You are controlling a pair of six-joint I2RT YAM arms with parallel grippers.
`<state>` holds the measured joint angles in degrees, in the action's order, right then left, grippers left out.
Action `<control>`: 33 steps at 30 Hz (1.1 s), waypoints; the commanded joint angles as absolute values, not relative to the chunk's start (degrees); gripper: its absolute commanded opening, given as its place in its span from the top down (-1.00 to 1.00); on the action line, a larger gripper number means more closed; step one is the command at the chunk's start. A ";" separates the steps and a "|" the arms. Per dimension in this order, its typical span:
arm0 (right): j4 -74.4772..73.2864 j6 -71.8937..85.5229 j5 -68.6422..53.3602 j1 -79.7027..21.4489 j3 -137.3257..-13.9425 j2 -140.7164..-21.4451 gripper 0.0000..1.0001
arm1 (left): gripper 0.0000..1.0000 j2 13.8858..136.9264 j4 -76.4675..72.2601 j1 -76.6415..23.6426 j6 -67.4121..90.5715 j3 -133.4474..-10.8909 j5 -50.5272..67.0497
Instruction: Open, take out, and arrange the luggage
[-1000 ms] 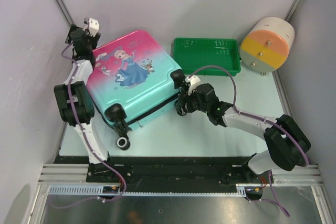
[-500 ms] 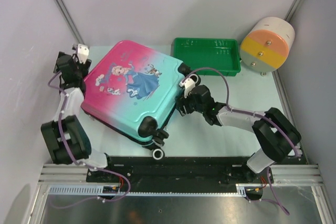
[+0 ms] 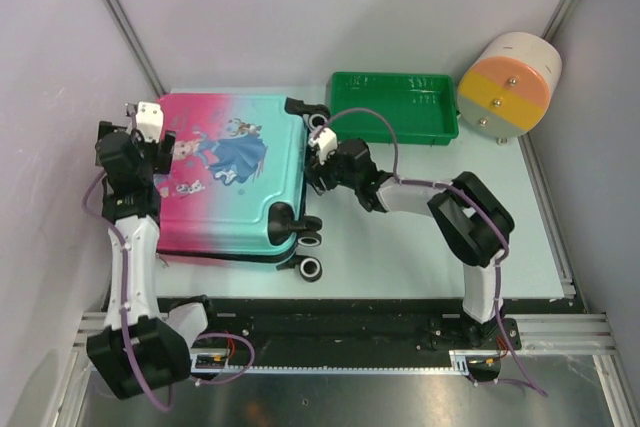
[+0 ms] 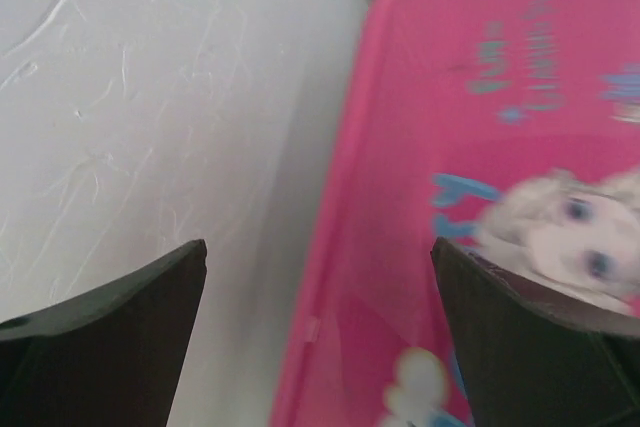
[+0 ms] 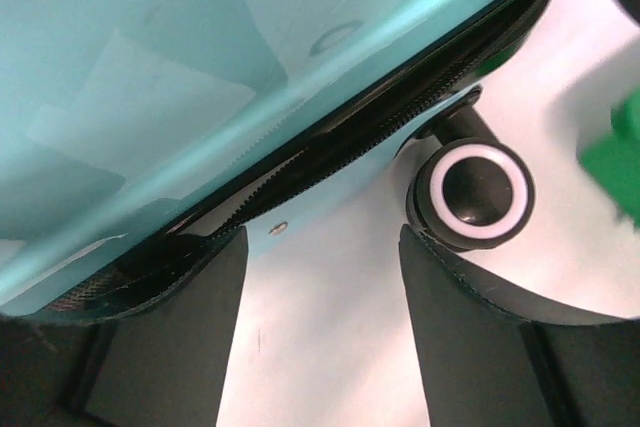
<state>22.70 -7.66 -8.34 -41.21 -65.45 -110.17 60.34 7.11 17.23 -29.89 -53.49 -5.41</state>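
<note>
Arms reach out from the near edge of the table (image 3: 400, 257). Closest to that edge is a black wheel with a white ring (image 3: 312, 268). It sits at the near right corner of the luggage (image 3: 235, 212).

The luggage lies flat on the left half of the table, with its lid down and its picture side up. Its left end is pink and its right end is teal. A cartoon girl in a blue dress is on top.

The left gripper (image 4: 318, 247) is at the pink end. Its two dark fingers are spread very wide and hold nothing. One finger shows against the white wall and the other against the pink lid. The pink edge runs between them.

The right gripper (image 5: 320, 232) is at the teal end, between the wheels. Its fingers are apart and hold nothing. The black zipper (image 5: 400, 117) runs just past the fingertips, and another wheel (image 5: 478, 194) is just beside one finger.

Farther back is a green tray (image 3: 395, 107), near the far right corner of the luggage. A white drum with an orange and yellow face (image 3: 505, 82) sits in the far right corner, just beside the tray.
</note>
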 commanded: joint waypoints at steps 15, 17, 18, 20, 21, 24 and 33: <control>7.14 -4.38 -51.14 -31.47 -71.47 -97.75 -0.37 | -0.99 48.17 59.97 13.27 -49.53 -63.72 42.71; 5.63 -7.29 -53.33 -30.85 -67.09 -94.40 -0.33 | -0.99 46.85 64.31 12.05 -52.98 -63.63 42.72; 4.75 -8.51 -54.31 -30.59 -65.76 -93.52 -0.31 | -0.99 45.98 68.34 11.52 -56.74 -63.11 42.45; 5.09 -12.38 -55.80 -30.67 -61.73 -91.32 -0.29 | -0.99 43.86 71.62 9.85 -59.49 -62.41 41.84; 6.14 -13.00 -56.16 -31.02 -60.39 -90.88 -0.28 | -1.00 43.16 73.54 9.23 -61.07 -61.27 41.05; 11.41 -14.23 -56.60 -31.38 -56.08 -90.96 -0.31 | -0.99 40.79 75.05 6.77 -63.44 -58.55 38.25; 36.53 -9.52 -53.62 -34.36 -47.73 -95.62 -0.33 | -0.99 40.87 75.15 4.92 -66.27 -56.08 33.93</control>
<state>19.51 -12.10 -53.89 -32.47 -49.54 -93.97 39.29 68.31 5.32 -62.78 -57.84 36.64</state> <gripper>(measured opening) 0.668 0.996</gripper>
